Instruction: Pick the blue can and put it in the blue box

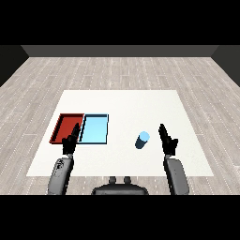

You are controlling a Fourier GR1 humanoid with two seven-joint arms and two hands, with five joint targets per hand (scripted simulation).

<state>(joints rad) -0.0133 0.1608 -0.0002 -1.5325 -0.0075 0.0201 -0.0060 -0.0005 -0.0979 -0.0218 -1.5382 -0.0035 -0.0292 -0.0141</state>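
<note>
The blue can (pixel 142 139) stands on the white table, right of centre, tilted a little in this view. My right hand (pixel 167 140) is just to its right, apart from it, with fingers straight and open. The light blue tray (pixel 94 129) lies left of the can, holding nothing. My left hand (pixel 70 143) hovers at the near edge of the trays, fingers straight and open, in front of the red tray's front corner.
The red tray (pixel 67 127) lies directly left of the light blue tray, their sides touching. The white table (pixel 122 103) stretches behind the trays and the can. A wooden floor surrounds the table.
</note>
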